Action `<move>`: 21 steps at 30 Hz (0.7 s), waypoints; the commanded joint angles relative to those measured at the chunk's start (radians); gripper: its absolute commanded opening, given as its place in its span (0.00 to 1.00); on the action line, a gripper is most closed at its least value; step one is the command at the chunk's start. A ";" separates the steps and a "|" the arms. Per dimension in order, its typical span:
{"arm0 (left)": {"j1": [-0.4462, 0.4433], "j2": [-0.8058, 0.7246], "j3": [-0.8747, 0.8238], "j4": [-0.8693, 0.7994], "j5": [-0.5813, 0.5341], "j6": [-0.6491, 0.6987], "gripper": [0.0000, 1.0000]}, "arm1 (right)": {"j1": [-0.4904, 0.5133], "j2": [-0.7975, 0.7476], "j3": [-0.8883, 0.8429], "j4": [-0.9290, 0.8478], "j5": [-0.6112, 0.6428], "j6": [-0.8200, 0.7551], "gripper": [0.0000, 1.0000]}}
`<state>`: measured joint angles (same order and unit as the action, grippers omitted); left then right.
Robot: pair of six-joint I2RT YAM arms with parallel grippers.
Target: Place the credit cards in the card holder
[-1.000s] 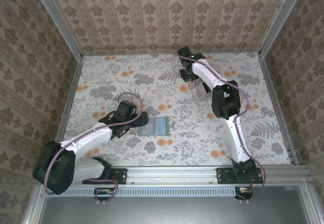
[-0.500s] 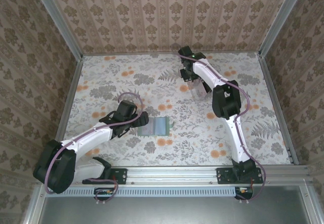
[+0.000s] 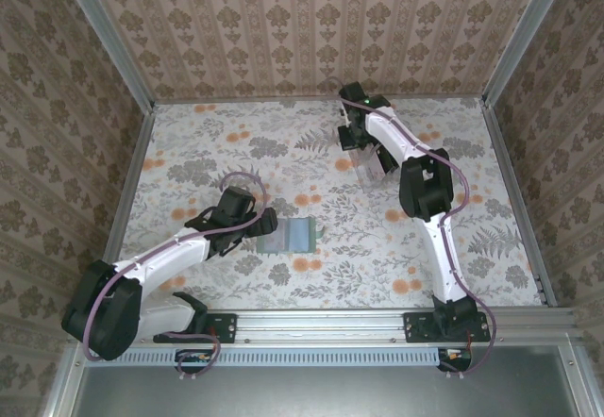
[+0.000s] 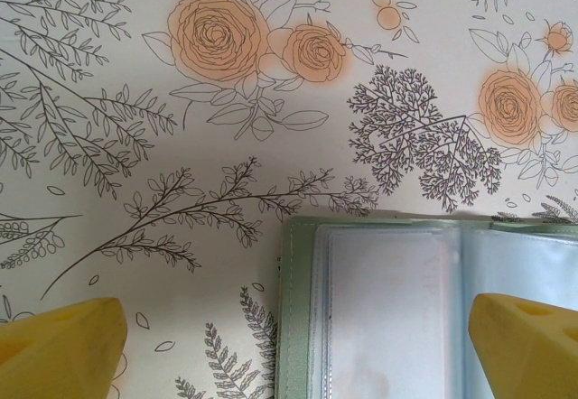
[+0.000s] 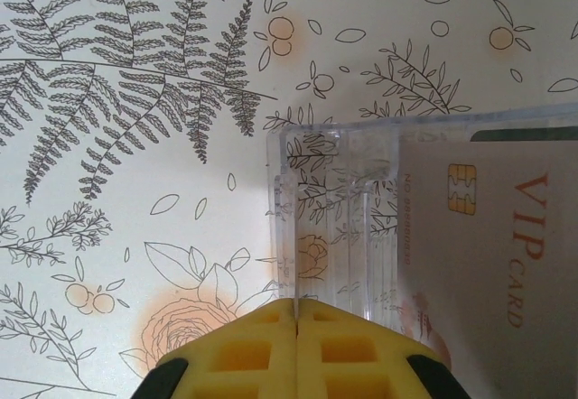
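Hovering low over the floral surface (image 3: 189, 153), the left claw (image 4: 293, 345) is standing wide open above the card holder (image 4: 388, 309), which is lying open near the middle with its clear sleeves showing. Toward the far right, the right claw (image 5: 296, 313) is pressing its fingers together on the edge of a clear rack (image 5: 334, 218) holding a pale credit card (image 5: 488, 264); it seems to be pinching that edge.
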<state>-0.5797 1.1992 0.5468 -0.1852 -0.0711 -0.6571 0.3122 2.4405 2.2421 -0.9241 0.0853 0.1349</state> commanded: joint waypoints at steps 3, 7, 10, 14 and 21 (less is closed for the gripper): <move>0.009 0.011 0.022 0.012 0.014 0.019 1.00 | -0.007 -0.092 0.003 -0.028 -0.055 0.021 0.00; 0.009 0.011 0.020 0.013 0.016 0.019 1.00 | -0.007 -0.132 0.003 -0.024 -0.056 0.028 0.00; 0.009 0.010 0.017 0.013 0.016 0.018 1.00 | -0.008 -0.157 0.000 -0.024 -0.060 0.033 0.00; 0.009 -0.001 0.014 0.010 0.010 0.013 1.00 | 0.006 -0.228 -0.058 0.000 -0.099 0.064 0.00; 0.009 -0.037 0.016 -0.060 -0.074 -0.019 1.00 | 0.125 -0.520 -0.497 0.274 -0.216 0.250 0.00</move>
<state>-0.5797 1.1938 0.5468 -0.1959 -0.0906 -0.6582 0.3687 2.0323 1.8858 -0.7826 -0.0383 0.2642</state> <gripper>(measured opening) 0.997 0.058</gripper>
